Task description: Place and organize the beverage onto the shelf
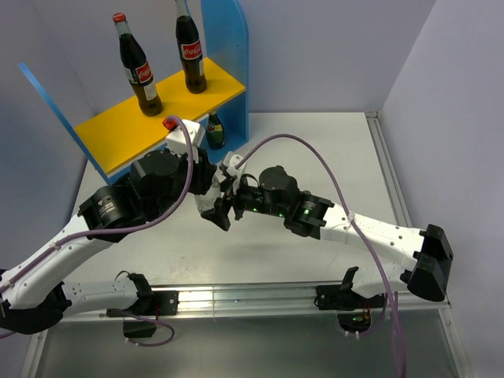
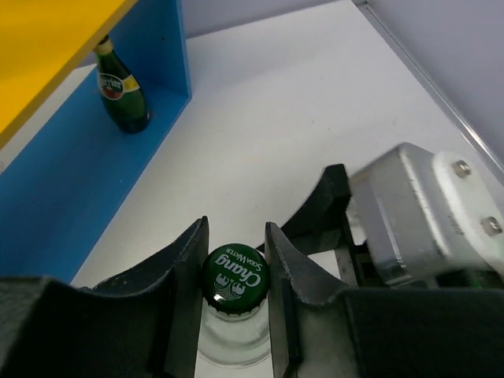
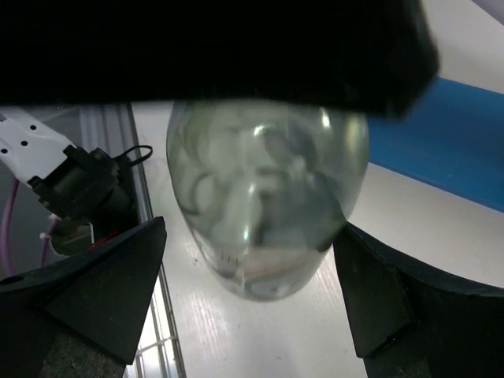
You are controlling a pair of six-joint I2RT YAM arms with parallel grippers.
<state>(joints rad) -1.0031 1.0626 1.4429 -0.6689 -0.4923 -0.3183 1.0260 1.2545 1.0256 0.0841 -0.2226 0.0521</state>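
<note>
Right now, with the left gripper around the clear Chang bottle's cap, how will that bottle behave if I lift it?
Probably swings: the left gripper pinches only the green cap, high above the body. Likely slippery and breakable: the clear bottle looks like smooth glass. Capped, so possibly full and heavy; the right gripper stands open around it, giving no support.

Yellow-orange shelf top [image 1: 118, 135], blue side panels [image 1: 228, 47], dark cola bottles [image 1: 140, 72], red labels [image 1: 191, 51], green cap [image 2: 235, 277], perhaps clear bottle [image 3: 268, 213].
</note>
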